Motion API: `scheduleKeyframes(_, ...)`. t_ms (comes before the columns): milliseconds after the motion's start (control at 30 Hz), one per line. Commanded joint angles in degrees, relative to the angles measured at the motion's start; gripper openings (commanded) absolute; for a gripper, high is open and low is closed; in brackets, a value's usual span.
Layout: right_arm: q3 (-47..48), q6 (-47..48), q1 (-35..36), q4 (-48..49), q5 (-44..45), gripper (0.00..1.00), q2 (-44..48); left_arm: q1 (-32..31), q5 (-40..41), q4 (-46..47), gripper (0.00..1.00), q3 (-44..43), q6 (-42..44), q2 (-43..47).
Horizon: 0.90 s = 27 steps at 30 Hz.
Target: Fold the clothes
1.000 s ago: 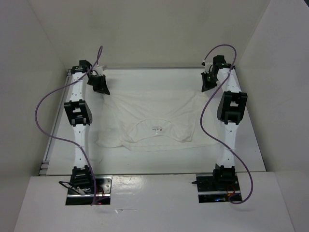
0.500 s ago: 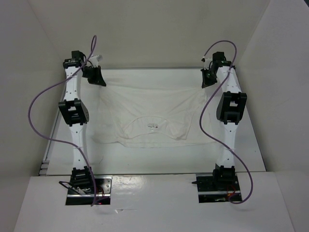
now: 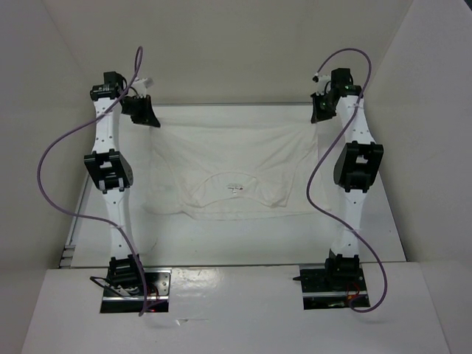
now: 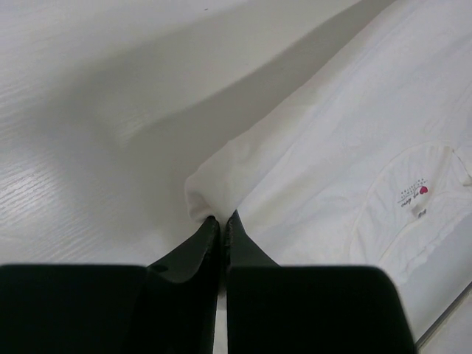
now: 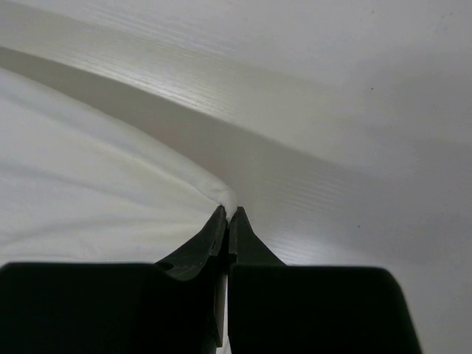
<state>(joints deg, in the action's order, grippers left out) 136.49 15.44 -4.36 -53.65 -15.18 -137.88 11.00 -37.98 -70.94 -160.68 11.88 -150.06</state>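
The clothes [image 3: 236, 173] are one thin white T-shirt, stretched between both arms at the back of the table, its neck opening and tiny label [image 3: 235, 189] facing up. My left gripper [image 3: 151, 122] is shut on the shirt's far left corner [image 4: 214, 193]; in the left wrist view the label [image 4: 414, 196] shows at the right. My right gripper [image 3: 315, 119] is shut on the far right corner [image 5: 225, 196]. The held far edge is raised and taut; the near edge lies on the table.
The white table [image 3: 236, 243] is walled by white panels on three sides [image 3: 44, 147]. Purple cables [image 3: 55, 147] loop beside each arm. The arm bases [image 3: 125, 284] sit on the near shelf.
Both grippers have risen and drawn back with the shirt's far corners. The cloth has pulled flatter, and its far edge now runs straight.
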Motion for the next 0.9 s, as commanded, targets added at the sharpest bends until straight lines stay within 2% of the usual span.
scheduleKeyframes(0,-0.2,0.7,-2.0,0.2,-1.0,0.0,8.2,2.4,-3.2,-1.2,0.0,1.1,2.1,6.6)
scheduleKeyframes(167,-3.4,2.9,-3.1,-0.9,-1.7,0.0,11.8,3.0,-4.3,-3.2,0.0,3.7,4.4,8.5)
scheduleKeyframes(367,-10.1,6.3,-3.6,-1.5,-2.2,0.0,16.7,3.5,-5.7,-3.2,0.0,13.0,8.5,13.5)
scheduleKeyframes(633,-19.9,12.1,-4.2,-3.2,-2.2,0.0,22.1,3.5,-4.6,-3.2,0.0,29.5,14.2,18.7)
scheduleKeyframes(867,-28.5,15.3,-4.2,-4.4,-1.0,0.0,26.5,3.5,-1.8,-3.2,0.0,39.8,17.9,24.5)
